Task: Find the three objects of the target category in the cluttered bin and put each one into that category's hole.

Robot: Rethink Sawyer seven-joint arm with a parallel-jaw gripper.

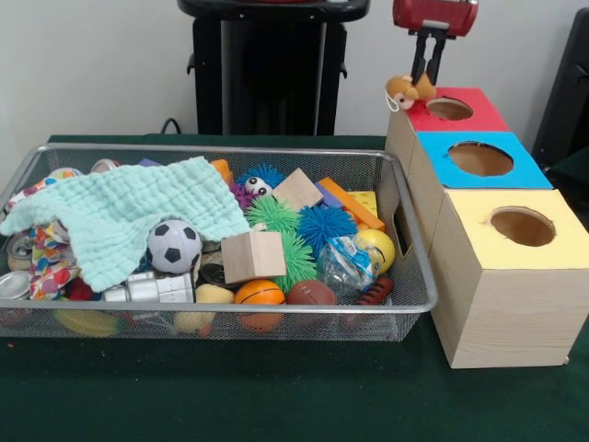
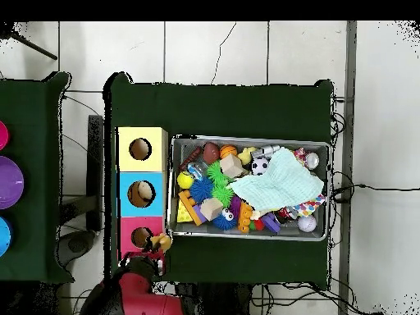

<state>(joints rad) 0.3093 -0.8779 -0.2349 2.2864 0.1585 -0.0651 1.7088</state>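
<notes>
The jaws [image 1: 424, 81] are clenched on a small tan stuffed animal [image 1: 409, 90], which hangs at the outer edge of the red-topped box [image 1: 474, 118], just beside that box's round hole [image 1: 449, 109] rather than over it; the overhead view shows the same toy [image 2: 159, 242] at the rim of the red top, next to its hole [image 2: 141, 237]. Beyond the red box, in one row away from the jaws, stand the blue-topped box [image 1: 520, 170] and then the yellow-topped box [image 1: 561, 244], each with its own round hole, all three touching side to side on the green desk [image 1: 276, 396]. Alongside this row, farther out from the jaws, sits a wire mesh bin [image 1: 230, 318] full of clutter: a pale green cloth [image 1: 120, 212] draped over one end, a small soccer ball [image 1: 174, 246], two wooden blocks [image 1: 253, 255], green and blue spiky balls [image 1: 327, 226], an orange basketball [image 1: 259, 293], a brown football [image 1: 311, 294], a yellow ball [image 1: 377, 247] and an orange bar [image 1: 350, 203].
</notes>
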